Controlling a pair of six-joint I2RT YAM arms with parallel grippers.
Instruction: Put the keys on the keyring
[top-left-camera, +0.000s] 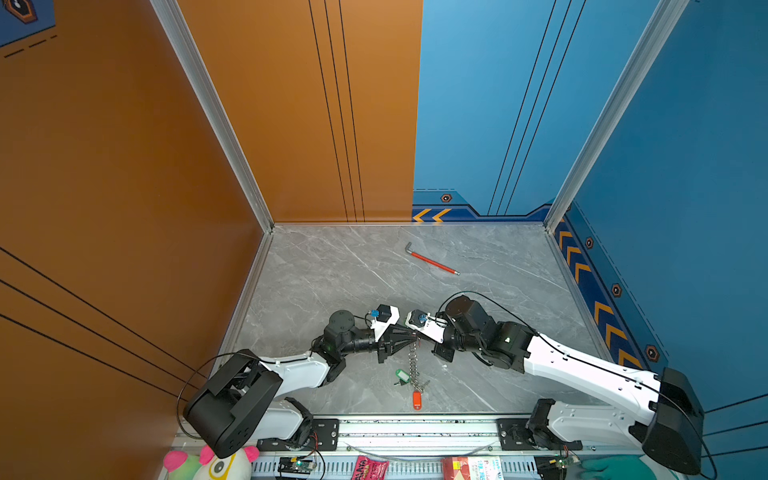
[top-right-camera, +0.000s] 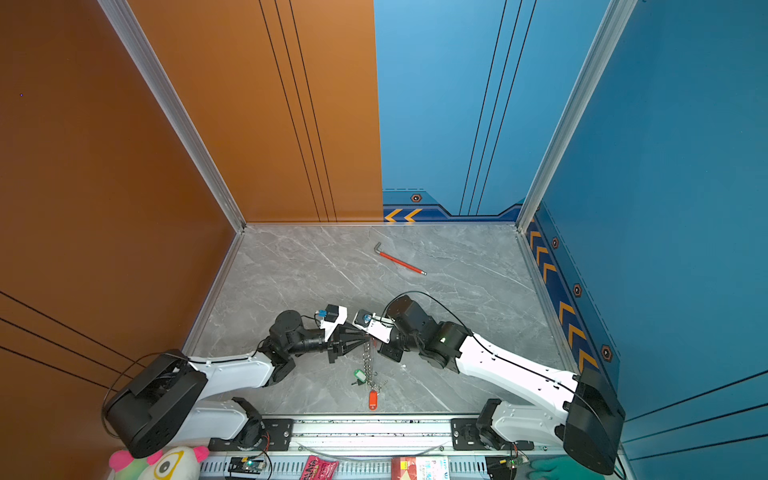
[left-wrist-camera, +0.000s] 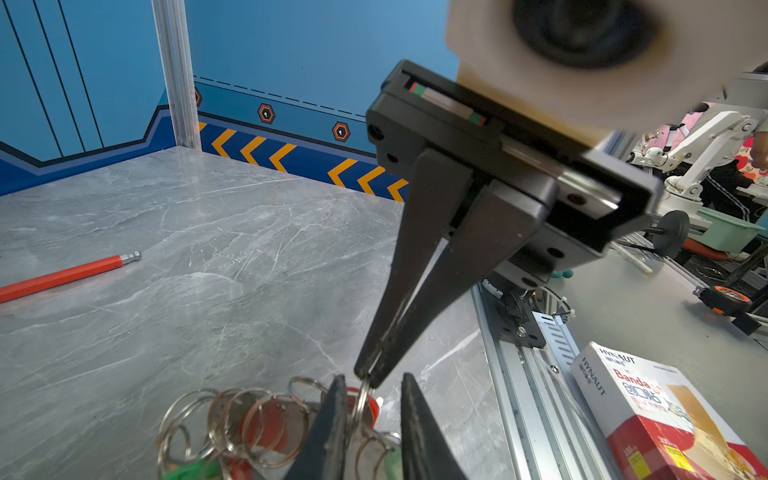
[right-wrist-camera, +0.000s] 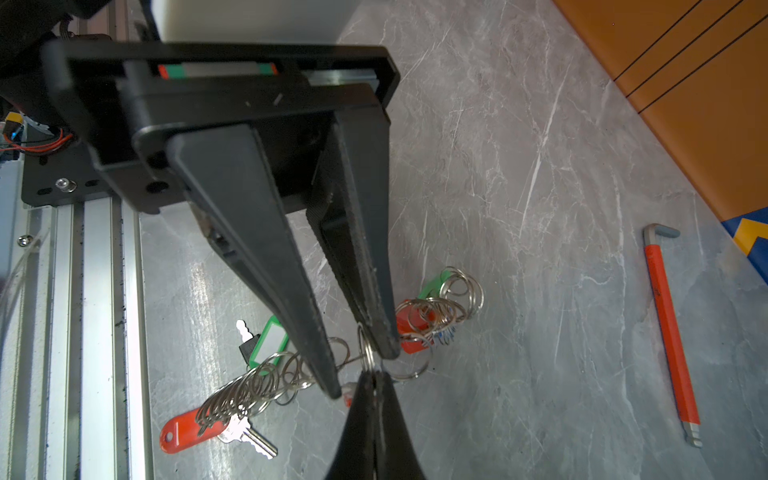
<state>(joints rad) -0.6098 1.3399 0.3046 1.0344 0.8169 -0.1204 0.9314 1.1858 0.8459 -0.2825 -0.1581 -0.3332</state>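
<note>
Only the wrist views show right fingers (left-wrist-camera: 409, 270) pinching the keyring (right-wrist-camera: 245, 392), left fingers (right-wrist-camera: 249, 228) parted.

Bright, even light from above. Soft shadows and a faint sheen on the surface (top-left-camera: 332, 270). Both top views sharp, straight lines bowed toward the edges. Left wrist view: camera mount (left-wrist-camera: 540, 62) badly blurred, keyring (left-wrist-camera: 232, 419) slightly soft.

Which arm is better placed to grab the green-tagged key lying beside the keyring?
Left. The left gripper is open and holds nothing, and the green-tagged key lies on its side of the keyring. The right gripper is shut on one keyring ring, so it seems tied up.
</note>
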